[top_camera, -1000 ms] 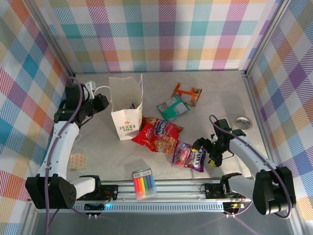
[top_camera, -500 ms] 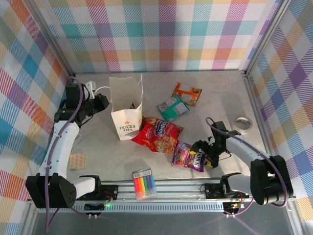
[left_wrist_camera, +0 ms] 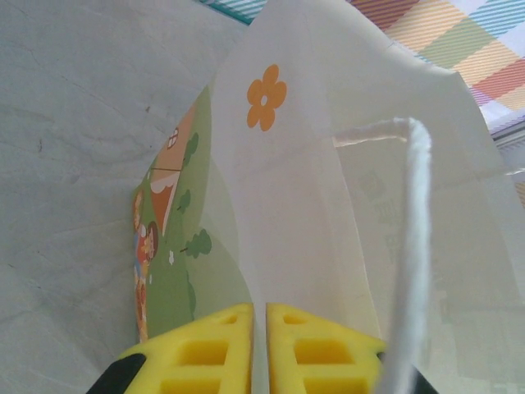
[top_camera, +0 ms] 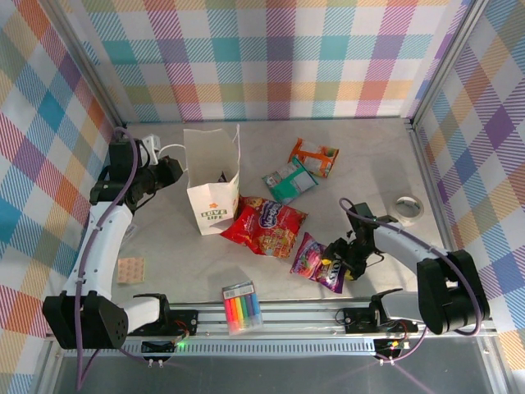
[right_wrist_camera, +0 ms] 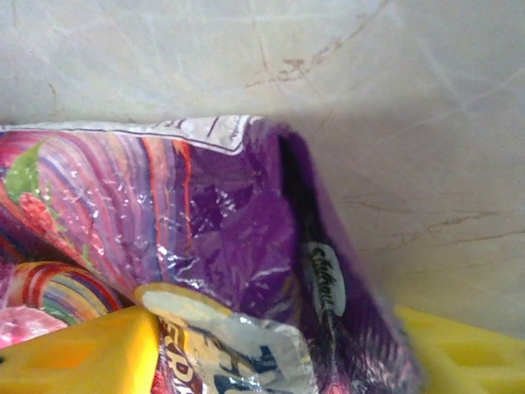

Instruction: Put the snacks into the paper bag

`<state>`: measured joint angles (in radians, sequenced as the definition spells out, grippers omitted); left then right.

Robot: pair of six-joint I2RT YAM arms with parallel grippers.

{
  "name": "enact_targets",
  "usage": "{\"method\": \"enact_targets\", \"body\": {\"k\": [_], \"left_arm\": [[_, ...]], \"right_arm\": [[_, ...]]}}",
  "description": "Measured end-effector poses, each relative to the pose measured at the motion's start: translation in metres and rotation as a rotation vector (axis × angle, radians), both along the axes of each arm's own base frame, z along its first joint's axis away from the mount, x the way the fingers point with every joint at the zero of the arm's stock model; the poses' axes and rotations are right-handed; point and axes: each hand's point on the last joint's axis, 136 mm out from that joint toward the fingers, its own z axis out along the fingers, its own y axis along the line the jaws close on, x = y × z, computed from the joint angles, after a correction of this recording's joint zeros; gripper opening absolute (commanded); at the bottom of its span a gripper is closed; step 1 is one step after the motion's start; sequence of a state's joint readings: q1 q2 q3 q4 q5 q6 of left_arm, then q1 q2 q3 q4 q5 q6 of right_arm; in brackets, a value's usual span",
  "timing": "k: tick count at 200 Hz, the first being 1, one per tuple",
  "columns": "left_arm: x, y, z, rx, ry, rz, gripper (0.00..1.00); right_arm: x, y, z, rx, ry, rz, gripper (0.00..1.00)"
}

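Pinches a purple packet (right_wrist_camera: 238,246) (top_camera: 325,271) between the right jaws at the near right of the desk (top_camera: 369,172), just beside the large red packet (top_camera: 264,226), and farther back on the left holds the nearly closed, empty left jaws just beside the upright paper bag (top_camera: 212,176) (left_wrist_camera: 295,205).
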<state>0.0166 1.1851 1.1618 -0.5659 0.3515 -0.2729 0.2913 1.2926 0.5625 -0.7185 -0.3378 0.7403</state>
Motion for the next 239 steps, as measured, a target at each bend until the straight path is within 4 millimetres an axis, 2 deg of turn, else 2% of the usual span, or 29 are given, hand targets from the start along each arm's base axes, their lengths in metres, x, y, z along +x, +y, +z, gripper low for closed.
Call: {"method": "enact_targets", "body": {"k": [13,52,86,129,156,179,213,239], "left_arm": [[-0.001,0.0,-0.001,0.0,0.004,0.0,0.13],[-0.002,-0.002,-0.001,-0.006,0.009,-0.01,0.13],[-0.005,-0.005,0.011,0.01,-0.004,-0.041,0.15],[-0.008,-0.012,0.024,0.048,-0.027,-0.091,0.16],[-0.012,-0.023,0.031,0.072,-0.039,-0.144,0.16],[-0.015,-0.035,0.036,0.094,-0.046,-0.198,0.17],[-0.017,-0.043,0.036,0.119,-0.044,-0.242,0.18],[-0.019,-0.045,0.034,0.148,-0.024,-0.269,0.24]], "right_arm": [[0.001,0.001,0.0,0.005,-0.004,0.003,0.55],[0.002,0.005,0.001,0.016,-0.013,0.01,0.56],[0.002,0.005,0.0,0.016,-0.016,0.02,0.54],[0.006,0.011,0.002,0.044,-0.041,0.042,0.41],[0.012,0.016,0.004,0.065,-0.072,0.05,0.38],[0.014,0.017,0.006,0.07,-0.087,0.051,0.32],[0.019,0.018,0.013,0.077,-0.126,0.054,0.22],[0.025,0.017,0.019,0.071,-0.158,0.054,0.19]]}}
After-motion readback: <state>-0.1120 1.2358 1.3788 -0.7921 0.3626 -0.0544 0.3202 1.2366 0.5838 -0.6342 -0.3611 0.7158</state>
